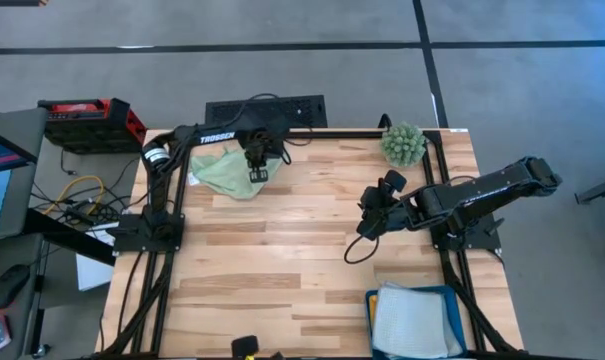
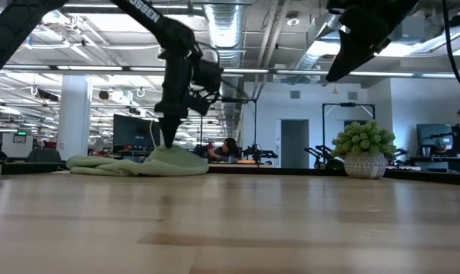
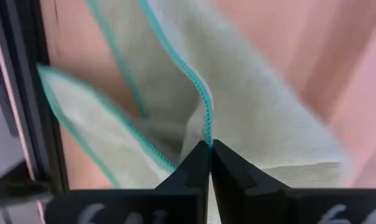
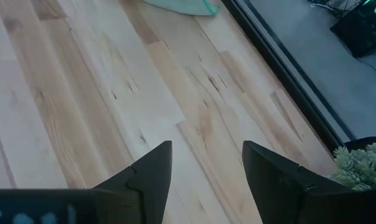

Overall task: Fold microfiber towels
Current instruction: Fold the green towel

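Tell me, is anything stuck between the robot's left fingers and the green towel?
No, nothing is in the way. The left gripper is already shut on the green towel, pinching its teal-stitched edge near the table's back left. The right gripper hangs open over bare wood, away from the towel.

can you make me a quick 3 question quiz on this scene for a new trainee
1. True or false: the left gripper is shut on the light green towel.
2. Where does the spiky plant stand? A) middle of the table B) far right corner of the table C) inside the teal tray
3. Fill in: the right gripper hangs over bare wood with its fingers ____.

Key
1. True. The left wrist view shows the fingers pinched together on the towel's edge.
2. B. It sits at the far right corner; the teal tray at the near edge holds a pale towel.
3. open
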Action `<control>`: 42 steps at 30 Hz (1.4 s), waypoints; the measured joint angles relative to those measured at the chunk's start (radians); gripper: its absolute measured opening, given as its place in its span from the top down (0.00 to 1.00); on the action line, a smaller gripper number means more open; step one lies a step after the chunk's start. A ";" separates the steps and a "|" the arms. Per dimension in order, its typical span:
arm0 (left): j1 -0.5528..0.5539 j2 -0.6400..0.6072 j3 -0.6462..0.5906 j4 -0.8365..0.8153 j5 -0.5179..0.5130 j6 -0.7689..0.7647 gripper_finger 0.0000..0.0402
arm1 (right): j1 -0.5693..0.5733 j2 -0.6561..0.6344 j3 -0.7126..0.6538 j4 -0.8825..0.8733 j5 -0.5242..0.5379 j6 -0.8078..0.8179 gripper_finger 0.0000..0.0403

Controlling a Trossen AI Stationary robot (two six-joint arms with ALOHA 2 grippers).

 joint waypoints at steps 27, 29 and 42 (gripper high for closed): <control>-0.516 -0.112 0.034 -0.057 0.027 -0.341 1.00 | 0.066 0.184 -0.001 0.252 -0.004 -0.276 0.46; -0.548 -0.116 0.034 -0.053 0.026 -0.374 1.00 | 0.078 0.229 -0.001 0.305 -0.002 -0.310 0.46; -0.729 -0.127 0.021 -0.092 0.025 -0.650 1.00 | 0.086 0.416 0.001 0.721 -0.030 -0.575 0.46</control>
